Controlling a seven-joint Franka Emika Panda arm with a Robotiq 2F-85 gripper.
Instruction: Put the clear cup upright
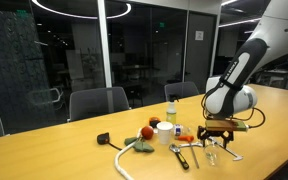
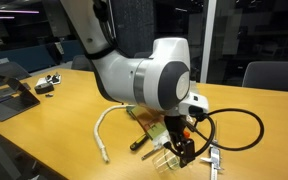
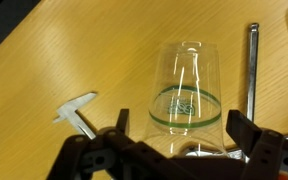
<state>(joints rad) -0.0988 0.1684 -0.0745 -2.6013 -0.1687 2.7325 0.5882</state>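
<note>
The clear cup (image 3: 187, 95), a see-through tumbler with a green ring and logo, lies on its side on the wooden table below my gripper's (image 3: 182, 135) two black fingers, its wide mouth towards the bottom of the wrist view and its base towards the top. A small gap shows at the left finger, so the gripper is open above the lying cup. In both exterior views the gripper (image 1: 216, 133) (image 2: 180, 148) points down over the faint cup (image 1: 212, 152) (image 2: 162, 156), which lies on its side on the table.
A metal tool (image 3: 252, 65) lies right of the cup and a silver caliper (image 3: 76, 110) to its left. Nearby are a clear bottle (image 1: 170, 108), a white round container (image 1: 165, 128), a red fruit (image 1: 147, 131), a white cable (image 2: 102, 135) and office chairs (image 1: 97, 102).
</note>
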